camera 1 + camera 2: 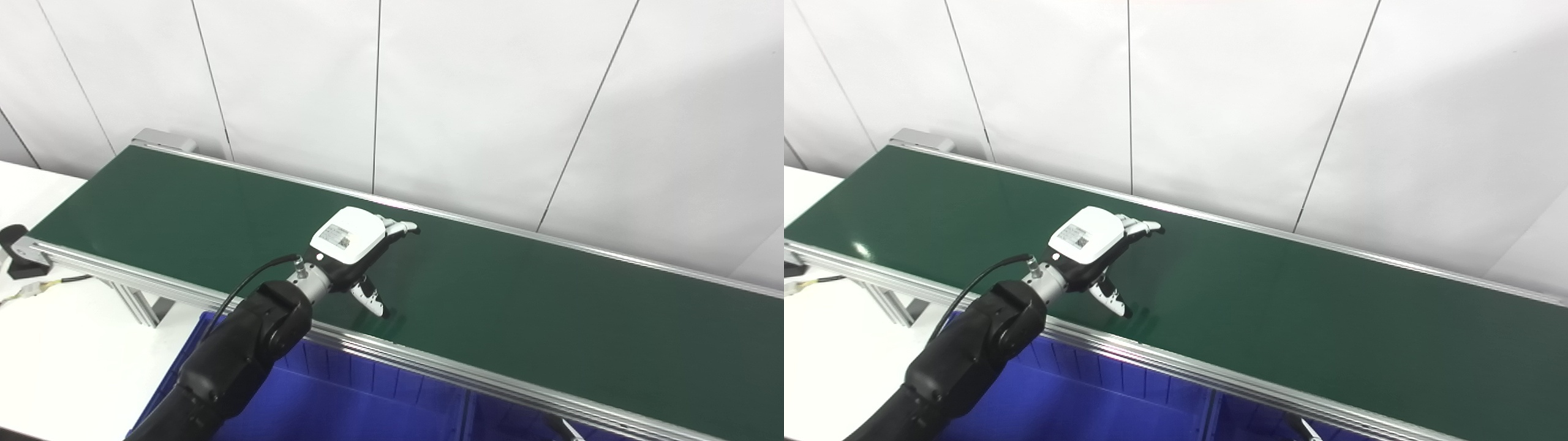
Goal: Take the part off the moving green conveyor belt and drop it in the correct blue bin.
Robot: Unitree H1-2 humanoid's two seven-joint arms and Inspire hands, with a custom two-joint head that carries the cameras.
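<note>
Landmark = green conveyor belt [520, 294]. Left of it, white table [73, 343] w/ cable. Over belt mid-left, left hand [358, 257] is hovering, fingers spread apart, thumb angling down, gripping nothing. No part showing on belt; can't tell where it is. Just below belt's near rail, blue bin [343, 404] is waiting. Best approach, imo: be holding low & wide, closing only as part is arriving. Right hand barely showing at bottom edge.

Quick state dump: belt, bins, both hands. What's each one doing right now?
green conveyor belt: no part visible on it.
left hand: open, fingers spread, poised over the belt's middle, holding nothing.
right hand: only a sliver shows at the bottom edge; state can't be told.
blue bin: below the belt's near rail; visible part holds nothing.
</note>
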